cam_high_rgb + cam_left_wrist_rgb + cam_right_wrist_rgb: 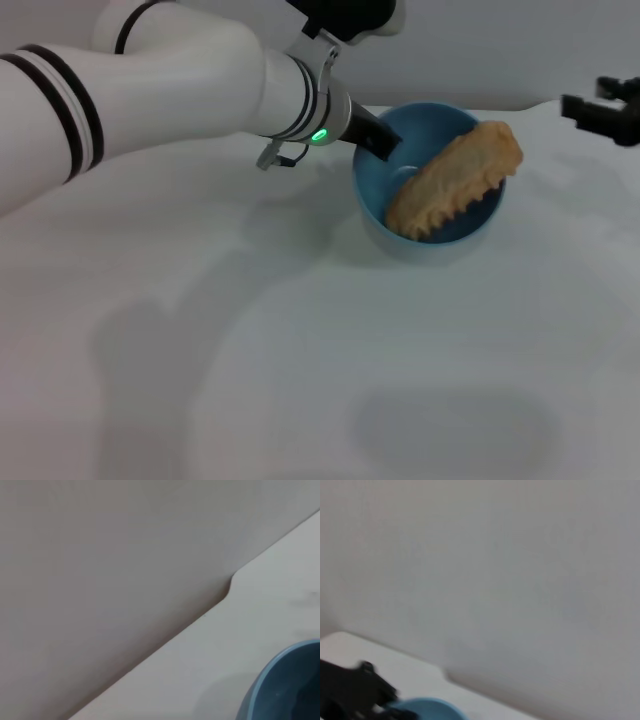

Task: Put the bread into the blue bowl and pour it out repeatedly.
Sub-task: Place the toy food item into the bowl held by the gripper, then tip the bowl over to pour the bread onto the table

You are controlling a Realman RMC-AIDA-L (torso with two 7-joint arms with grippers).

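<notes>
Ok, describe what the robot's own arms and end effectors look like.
The left arm is glossy white, round links with paired black bands near the upper end, a ribbed silver wrist collar carrying a green light, and a metal bracket below it. The left end effector is black. The right end effector is also black and blocky, at the far right edge.

The bowl (470,228) looks like smooth, light-blue plastic. The bread (455,182) is tan with a scalloped edge. The table (200,350) is matt white.
</notes>
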